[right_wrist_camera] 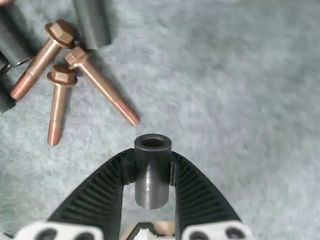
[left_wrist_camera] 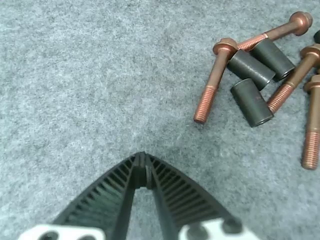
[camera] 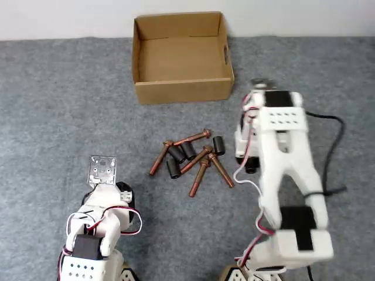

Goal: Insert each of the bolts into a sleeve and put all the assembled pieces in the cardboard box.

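Several copper bolts (camera: pixel 199 170) and black sleeves (camera: pixel 174 161) lie jumbled in a pile on the grey carpet mid-table. The open cardboard box (camera: pixel 179 91) stands behind the pile and holds nothing. My right gripper (right_wrist_camera: pixel 151 172) is shut on an upright black sleeve (right_wrist_camera: pixel 152 167), its bore facing up; in the high view that sleeve (camera: pixel 252 165) hangs just right of the pile. My left gripper (left_wrist_camera: pixel 143 161) is shut with nothing in it, over bare carpet to the left and near side of the pile, where a bolt (left_wrist_camera: pixel 214 82) and two sleeves (left_wrist_camera: pixel 251 100) are nearest.
The left arm (camera: pixel 99 216) sits at the front left and the right arm (camera: pixel 287 175) along the right side, with a black cable (camera: pixel 334 146) trailing beside it. Bare carpet lies left of the pile and between pile and box.
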{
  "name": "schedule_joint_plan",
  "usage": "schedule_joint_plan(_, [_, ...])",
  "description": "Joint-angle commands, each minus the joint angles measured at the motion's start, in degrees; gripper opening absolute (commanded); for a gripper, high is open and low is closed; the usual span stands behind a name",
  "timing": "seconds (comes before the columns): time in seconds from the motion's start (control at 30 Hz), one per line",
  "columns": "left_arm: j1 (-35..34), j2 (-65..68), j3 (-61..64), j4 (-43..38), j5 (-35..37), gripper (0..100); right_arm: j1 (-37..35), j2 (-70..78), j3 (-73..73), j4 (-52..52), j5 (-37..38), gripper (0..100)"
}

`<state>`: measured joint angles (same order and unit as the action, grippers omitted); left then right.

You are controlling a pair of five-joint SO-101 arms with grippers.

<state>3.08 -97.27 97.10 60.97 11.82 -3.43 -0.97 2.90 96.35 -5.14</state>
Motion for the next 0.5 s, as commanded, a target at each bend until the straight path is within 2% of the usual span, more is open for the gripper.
schedule_joint_plan(0.0, [-0.2, -0.4, -0.2, 0.4, 0.4, 0, 3.3, -9.0, -2.3, 2.6, -1.0, 0.8])
schedule_joint_plan(0.2, [0.1, -0.4, -0.2, 0.4, 0.4, 0, 7.3, -21.8, 3.9, 2.3, -1.0, 0.8])
schedule_joint_plan(0.47, [0.2, -0.4, -0.2, 0.4, 0.4, 0, 11.6, -43.3, 20.7, 1.1, -1.1, 0.8])
